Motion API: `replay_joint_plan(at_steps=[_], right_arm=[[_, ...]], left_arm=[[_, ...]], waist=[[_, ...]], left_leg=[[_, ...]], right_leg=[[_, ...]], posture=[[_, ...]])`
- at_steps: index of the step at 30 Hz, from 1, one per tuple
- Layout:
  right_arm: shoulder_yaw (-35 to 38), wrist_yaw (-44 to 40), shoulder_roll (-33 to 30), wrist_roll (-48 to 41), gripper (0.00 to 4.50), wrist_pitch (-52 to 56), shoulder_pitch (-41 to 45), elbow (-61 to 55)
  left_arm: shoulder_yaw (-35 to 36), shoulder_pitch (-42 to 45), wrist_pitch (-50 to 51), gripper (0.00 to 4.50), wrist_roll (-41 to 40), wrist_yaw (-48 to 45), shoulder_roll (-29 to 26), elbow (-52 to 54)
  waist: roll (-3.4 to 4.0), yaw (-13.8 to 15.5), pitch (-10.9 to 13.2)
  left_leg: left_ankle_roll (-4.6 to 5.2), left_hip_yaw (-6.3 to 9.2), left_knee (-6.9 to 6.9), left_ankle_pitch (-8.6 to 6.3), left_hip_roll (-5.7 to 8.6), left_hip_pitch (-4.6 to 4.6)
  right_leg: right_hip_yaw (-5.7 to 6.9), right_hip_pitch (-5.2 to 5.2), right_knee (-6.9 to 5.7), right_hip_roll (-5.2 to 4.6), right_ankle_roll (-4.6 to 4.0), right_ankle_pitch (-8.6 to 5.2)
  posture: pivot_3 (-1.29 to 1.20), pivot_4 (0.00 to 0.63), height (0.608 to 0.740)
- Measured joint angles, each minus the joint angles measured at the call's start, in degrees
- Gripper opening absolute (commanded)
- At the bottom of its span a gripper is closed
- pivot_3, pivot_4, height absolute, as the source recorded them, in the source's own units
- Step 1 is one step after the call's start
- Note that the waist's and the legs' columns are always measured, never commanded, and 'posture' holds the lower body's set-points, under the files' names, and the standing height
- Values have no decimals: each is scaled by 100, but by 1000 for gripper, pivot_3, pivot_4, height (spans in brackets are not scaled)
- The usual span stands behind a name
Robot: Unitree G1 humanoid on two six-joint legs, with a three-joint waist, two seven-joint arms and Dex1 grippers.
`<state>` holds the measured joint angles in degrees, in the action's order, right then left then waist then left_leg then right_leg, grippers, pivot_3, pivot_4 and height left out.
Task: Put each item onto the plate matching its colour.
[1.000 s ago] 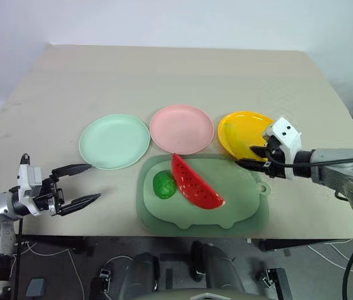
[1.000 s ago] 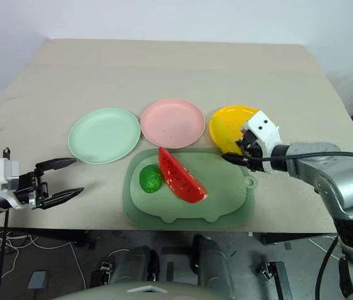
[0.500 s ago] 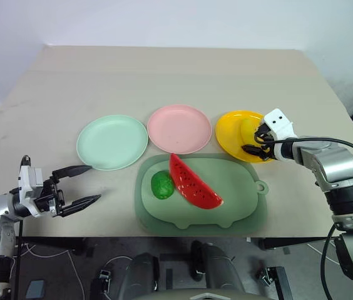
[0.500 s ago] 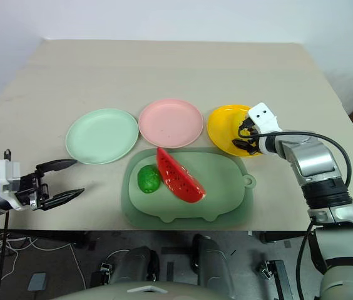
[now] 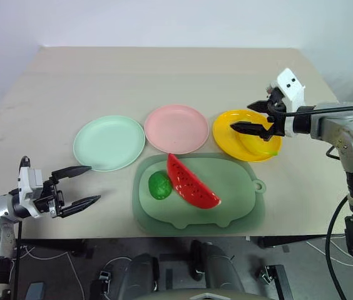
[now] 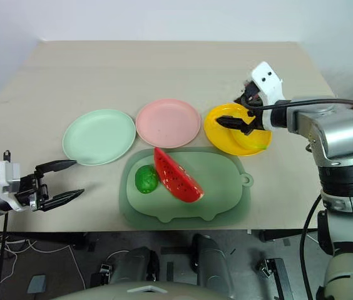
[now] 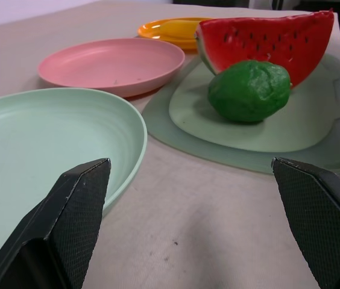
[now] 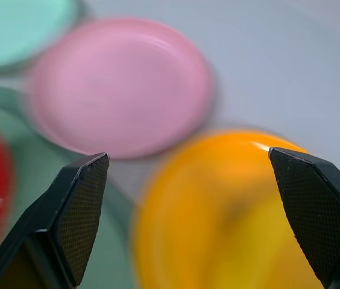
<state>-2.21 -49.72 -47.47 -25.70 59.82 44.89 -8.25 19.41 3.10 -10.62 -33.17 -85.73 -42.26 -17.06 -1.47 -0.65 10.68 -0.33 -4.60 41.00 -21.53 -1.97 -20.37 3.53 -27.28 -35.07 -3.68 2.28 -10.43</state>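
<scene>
Hovering above the orange-yellow plate (image 5: 234, 125), the right end effector (image 5: 250, 116) has its two black fingers spread apart and grips nothing; the yellow banana (image 5: 259, 145) lies on that plate just past the fingertips, at about 5 o'clock from them in the head view, along the plate's near right rim. The plate itself sits at the 3 o'clock end of a row of three on the counter (image 5: 164, 75), with the pink plate (image 5: 177, 128) in the middle and the mint green plate (image 5: 109, 141) at the 9 o'clock end; the pink and green plates carry nothing. At 6 o'clock from the pink plate lies the pale green pig-shaped mat (image 5: 226, 206), its far edge just beside the pink and orange-yellow plates. On the mat rests the red watermelon wedge (image 5: 192, 182), running from 11 o'clock down to 5 o'clock, and the dark-green lime (image 5: 159, 185) sits on its 9 o'clock side, touching it or nearly so. Both fruits lie well apart from the right end effector, at roughly 7 to 8 o'clock from it. The left end effector (image 5: 90, 184) hangs level over the counter's near left edge, fingers wide and released, pointing toward 3 o'clock; the mint green plate lies near it at about 1 o'clock, and the lime sits at 3 o'clock from it, farther off. In the left wrist view the lime (image 7: 249, 90) and wedge (image 7: 266, 45) show between its open fingers (image 7: 76, 217).
</scene>
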Motion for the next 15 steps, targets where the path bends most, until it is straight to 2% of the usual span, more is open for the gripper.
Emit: replay_joint_plan(at_steps=[7, 15], right_arm=[[-110, -41, 81, -662, 4478, 856, -52, -1012], [-101, 262, 375, -1151, 4478, 1629, -97, -1339]], left_arm=[[-20, 116, -9, 4500, 4, -42, 9, -80], [-58, 114, -14, 4500, 20, -38, 52, -80]], waist=[[0, 0, 0], [-1, -4, 0]], left_leg=[[0, 0, 2, 0, 2, 0], [-1, 0, 2, 0, 2, 0]], right_leg=[[0, 0, -1, -3, 0, 0], [0, 0, -1, -2, 0, 1]], posture=[[0, 150, 736], [0, 150, 736]])
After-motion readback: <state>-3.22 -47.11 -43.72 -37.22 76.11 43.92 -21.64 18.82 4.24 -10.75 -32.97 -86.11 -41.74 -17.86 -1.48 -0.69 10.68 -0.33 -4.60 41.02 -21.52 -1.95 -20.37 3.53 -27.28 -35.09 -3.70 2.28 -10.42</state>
